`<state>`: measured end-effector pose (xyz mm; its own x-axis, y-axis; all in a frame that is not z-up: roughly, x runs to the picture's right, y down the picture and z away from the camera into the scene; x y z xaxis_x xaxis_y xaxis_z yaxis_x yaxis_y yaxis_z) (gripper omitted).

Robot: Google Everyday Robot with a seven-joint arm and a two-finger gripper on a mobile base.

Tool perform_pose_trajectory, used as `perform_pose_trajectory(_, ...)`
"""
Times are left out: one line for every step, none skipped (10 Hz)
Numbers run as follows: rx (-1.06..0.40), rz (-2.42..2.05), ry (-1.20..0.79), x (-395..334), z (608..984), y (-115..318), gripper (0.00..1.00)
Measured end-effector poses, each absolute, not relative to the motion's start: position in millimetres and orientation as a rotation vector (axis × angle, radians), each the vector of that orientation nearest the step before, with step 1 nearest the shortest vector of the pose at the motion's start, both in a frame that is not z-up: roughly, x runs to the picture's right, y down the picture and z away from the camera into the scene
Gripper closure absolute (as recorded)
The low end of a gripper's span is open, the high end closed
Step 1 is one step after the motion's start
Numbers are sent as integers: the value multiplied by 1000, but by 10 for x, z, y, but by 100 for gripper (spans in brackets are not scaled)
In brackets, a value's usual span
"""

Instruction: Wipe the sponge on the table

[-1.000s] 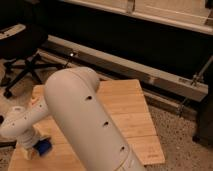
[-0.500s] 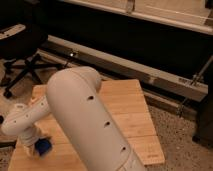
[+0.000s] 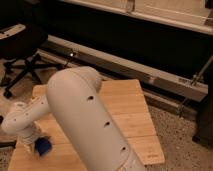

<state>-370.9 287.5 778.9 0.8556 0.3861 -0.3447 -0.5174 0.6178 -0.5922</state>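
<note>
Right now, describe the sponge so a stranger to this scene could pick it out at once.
Start at the light wooden table, then follow the big white arm down to the table's corner at the view's lower left. The sponge sits there, right beside the gripper. It is the only bright blue thing, small against pale planks and white robot parts.

Gripper (image 3: 35, 143) low over the worktop (image 3: 127, 107). Blue sponge (image 3: 44, 146) just beside it, on the planks. White arm (image 3: 85, 120) fills the foreground. Office chair (image 3: 22, 52) beyond the gripper.
</note>
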Motion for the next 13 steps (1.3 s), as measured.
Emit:
perform_pose_trajectory(-738,521,188,-3716,7784,2860,41)
perform_pose_trajectory(-733,519,185,-3719,7781,2833,41)
perform_pose_trajectory(-730,516,187,-3708,7778,2822,41)
perform_pose_trajectory(-729,514,189,-3701,7775,2823,41)
perform_pose_trajectory(-728,513,190,-3695,7771,2824,41)
perform_pose_trajectory(-727,511,192,-3693,7764,2827,41)
perform_pose_trajectory(-726,509,192,-3694,7755,2822,45)
perform_pose_trajectory(-724,507,192,-3700,7750,2819,51)
perform_pose_trajectory(-720,500,190,-3727,7747,2803,60)
perform_pose_trajectory(-714,491,185,-3768,7750,2781,68)
perform_pose_trajectory(-710,482,181,-3814,7753,2765,76)
perform_pose_trajectory(-705,467,171,-3896,7754,2743,85)
perform_pose_trajectory(-700,448,160,-3994,7756,2723,89)
